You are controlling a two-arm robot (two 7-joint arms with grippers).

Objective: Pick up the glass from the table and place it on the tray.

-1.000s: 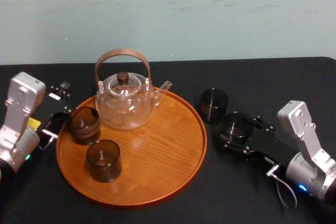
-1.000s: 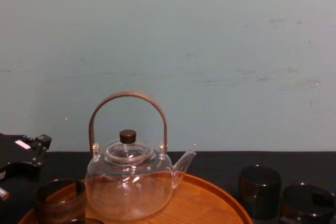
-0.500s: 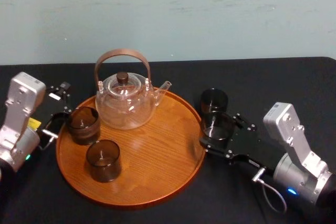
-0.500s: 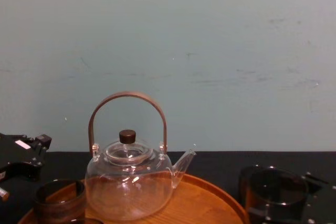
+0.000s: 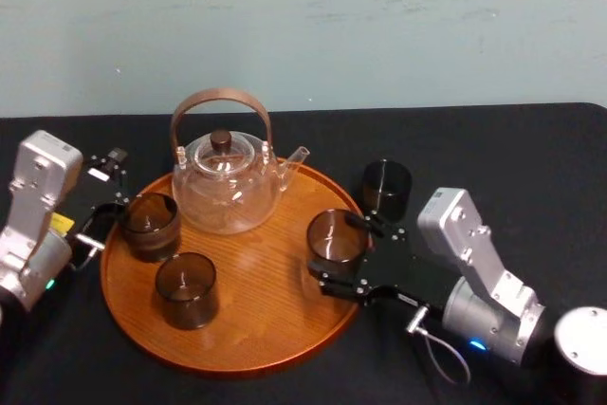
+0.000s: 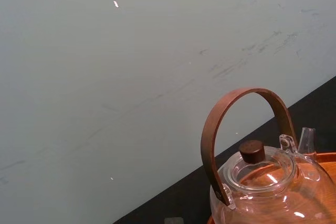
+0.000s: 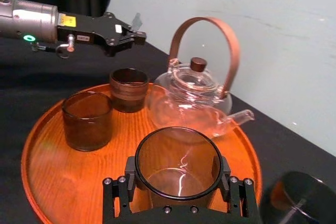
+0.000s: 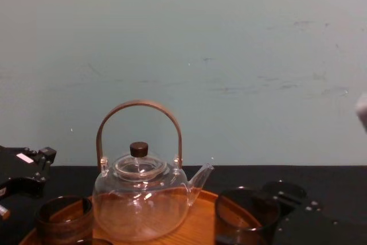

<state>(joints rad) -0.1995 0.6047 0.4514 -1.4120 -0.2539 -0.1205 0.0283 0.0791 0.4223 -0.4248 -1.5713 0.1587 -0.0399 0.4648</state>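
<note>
My right gripper (image 5: 334,253) is shut on a dark smoky glass (image 5: 334,236) and holds it upright over the right part of the round wooden tray (image 5: 266,305). I cannot tell whether the glass's base touches the wood. In the right wrist view the glass (image 7: 177,167) sits between the black fingers (image 7: 129,178), with the tray (image 7: 47,182) beneath it. The chest view shows the glass (image 8: 245,217) just right of the teapot. My left gripper (image 5: 101,198) is parked shut off the tray's left edge.
A clear glass teapot (image 5: 226,185) with a brown handle stands at the back of the tray. Two more dark glasses (image 5: 150,225) (image 5: 187,289) stand on the tray's left half. Another dark glass (image 5: 386,187) is on the black table right of the tray.
My right gripper has carried the glass leftward from the table beside the other dark glass to over the tray's right side. The left arm has not moved.
</note>
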